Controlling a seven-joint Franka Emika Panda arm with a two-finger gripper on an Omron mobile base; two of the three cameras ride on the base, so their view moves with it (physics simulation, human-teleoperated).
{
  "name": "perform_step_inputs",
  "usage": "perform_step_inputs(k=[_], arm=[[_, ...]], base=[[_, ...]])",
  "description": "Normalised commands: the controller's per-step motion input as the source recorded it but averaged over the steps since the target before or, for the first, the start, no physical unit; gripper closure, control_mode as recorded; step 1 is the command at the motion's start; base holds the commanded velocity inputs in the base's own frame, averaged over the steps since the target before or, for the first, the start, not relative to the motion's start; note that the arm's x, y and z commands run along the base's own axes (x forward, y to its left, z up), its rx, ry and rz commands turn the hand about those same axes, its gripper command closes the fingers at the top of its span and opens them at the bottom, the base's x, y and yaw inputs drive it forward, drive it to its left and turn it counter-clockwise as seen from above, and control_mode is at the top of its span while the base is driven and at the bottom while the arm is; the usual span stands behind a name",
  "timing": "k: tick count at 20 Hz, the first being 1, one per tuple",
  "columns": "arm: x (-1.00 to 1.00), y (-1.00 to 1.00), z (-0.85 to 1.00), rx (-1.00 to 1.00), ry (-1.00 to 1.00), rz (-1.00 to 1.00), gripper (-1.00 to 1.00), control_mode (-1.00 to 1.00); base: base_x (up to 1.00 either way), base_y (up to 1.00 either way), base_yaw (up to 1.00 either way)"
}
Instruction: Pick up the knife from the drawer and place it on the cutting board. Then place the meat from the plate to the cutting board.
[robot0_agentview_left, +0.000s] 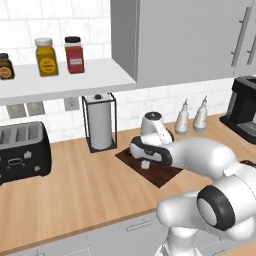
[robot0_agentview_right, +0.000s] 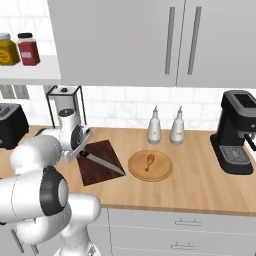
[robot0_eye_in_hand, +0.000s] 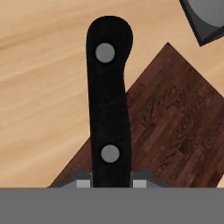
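Observation:
My gripper (robot0_agentview_right: 79, 148) is shut on the black handle of the knife (robot0_eye_in_hand: 108, 109); its fingertips (robot0_eye_in_hand: 83, 182) press the handle from both sides. The narrow silver blade (robot0_agentview_right: 106, 165) slants across the dark brown cutting board (robot0_agentview_right: 97, 176), tip near the board's right edge. Whether the blade touches the wood is unclear. In the left base view my hand (robot0_agentview_left: 146, 159) hangs over the cutting board (robot0_agentview_left: 162, 175). The meat (robot0_agentview_right: 149, 161), a drumstick, lies on a round wooden plate (robot0_agentview_right: 136, 169) just right of the board. The drawer fronts (robot0_agentview_right: 175, 220) under the counter look closed.
A paper towel holder (robot0_agentview_left: 100, 125) stands behind the board and a black toaster (robot0_agentview_left: 22, 152) sits at far left. Two white bottles (robot0_agentview_right: 154, 127) stand by the wall, with a coffee machine (robot0_agentview_right: 237, 132) at far right. Spice jars (robot0_agentview_left: 46, 56) line the shelf.

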Motion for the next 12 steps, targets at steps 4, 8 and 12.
perform_step_inputs(k=[4,8,12], arm=[[0.21,0.06,-0.28,0.0,0.0,0.0,1.0,-1.0],[0.3,0.16,-0.34,0.0,0.03,0.0,1.0,-1.0],[0.41,0.07,-0.32,0.0,0.02,0.0,1.0,-1.0]], base=[[0.0,0.0,0.0],[0.0,0.0,0.0],[0.0,0.0,0.0]])
